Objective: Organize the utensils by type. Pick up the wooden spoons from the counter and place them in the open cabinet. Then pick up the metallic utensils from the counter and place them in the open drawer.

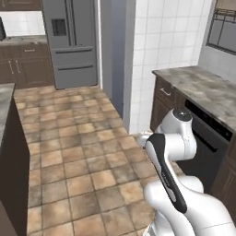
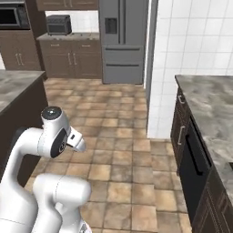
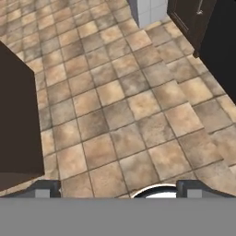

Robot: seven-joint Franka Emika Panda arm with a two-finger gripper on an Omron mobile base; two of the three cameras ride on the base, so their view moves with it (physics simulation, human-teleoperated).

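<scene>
Grey-and-tan veined stone counter [image 1: 203, 87] on dark brown base cabinets, at the right of both base views; no utensils can be made out on it.

The two-finger gripper [image 3: 118, 190] points down at the tan tiled floor [image 3: 124, 106], jaws spread wide with nothing between the dark fingertips [image 3: 46, 190]. The white arm [image 1: 177, 152] is folded close above its base. A white tiled wall [image 1: 161, 41] ends beside the counter; a grey steel refrigerator [image 2: 123, 41] stands beyond. A second stone-topped unit [image 2: 16, 86] lies opposite.
</scene>
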